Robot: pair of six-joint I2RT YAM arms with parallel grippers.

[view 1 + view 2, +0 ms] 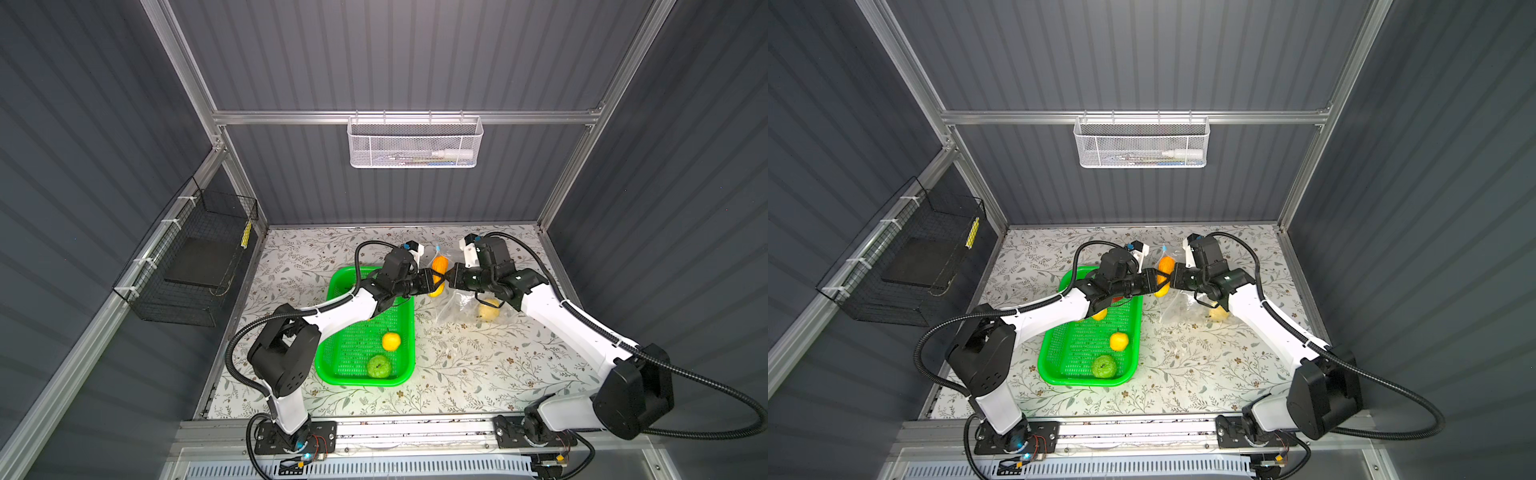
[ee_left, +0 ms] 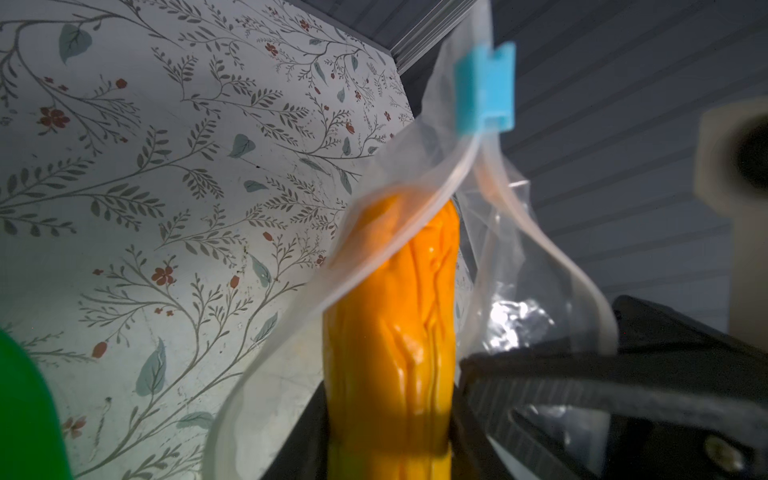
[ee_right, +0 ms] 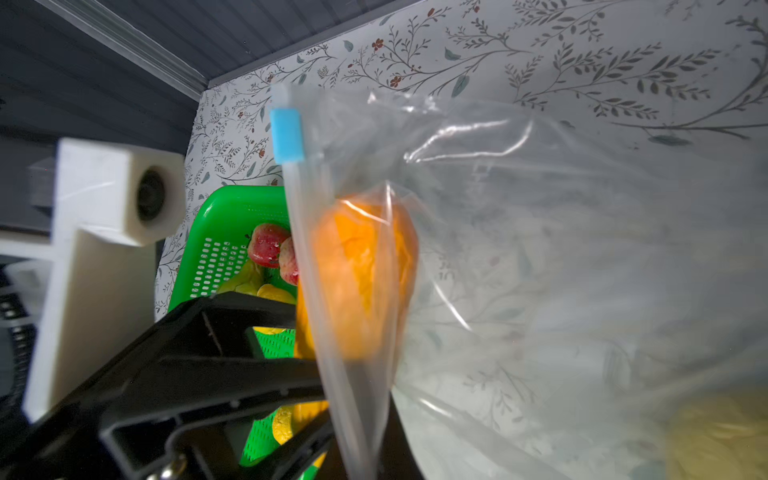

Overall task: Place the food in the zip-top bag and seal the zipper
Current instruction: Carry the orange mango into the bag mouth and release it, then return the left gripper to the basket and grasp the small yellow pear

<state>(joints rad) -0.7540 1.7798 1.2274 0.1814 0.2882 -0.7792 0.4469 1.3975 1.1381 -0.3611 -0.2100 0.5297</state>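
Observation:
My left gripper point(image 1: 436, 280) point(image 2: 390, 449) is shut on the orange elongated fruit point(image 1: 439, 266) point(image 2: 395, 332), whose far end is inside the mouth of the zip-top bag point(image 1: 457, 307) point(image 3: 582, 249). My right gripper point(image 1: 451, 278) point(image 3: 361, 457) is shut on the bag's zipper edge and holds the mouth up. The light-blue slider point(image 2: 486, 87) point(image 3: 286, 135) sits at the zipper's far end. A pale yellow fruit point(image 1: 488, 311) lies inside the bag. A yellow round fruit point(image 1: 391, 341), a green bumpy ball point(image 1: 378, 366) and two strawberries point(image 3: 268, 245) are in the green basket point(image 1: 357, 380).
The green basket sits left of the bag, partly under my left arm. A white mesh basket point(image 1: 414, 143) hangs on the back rail. A black wire basket point(image 1: 195, 257) is fixed to the left wall. The two wrists nearly touch above the bag.

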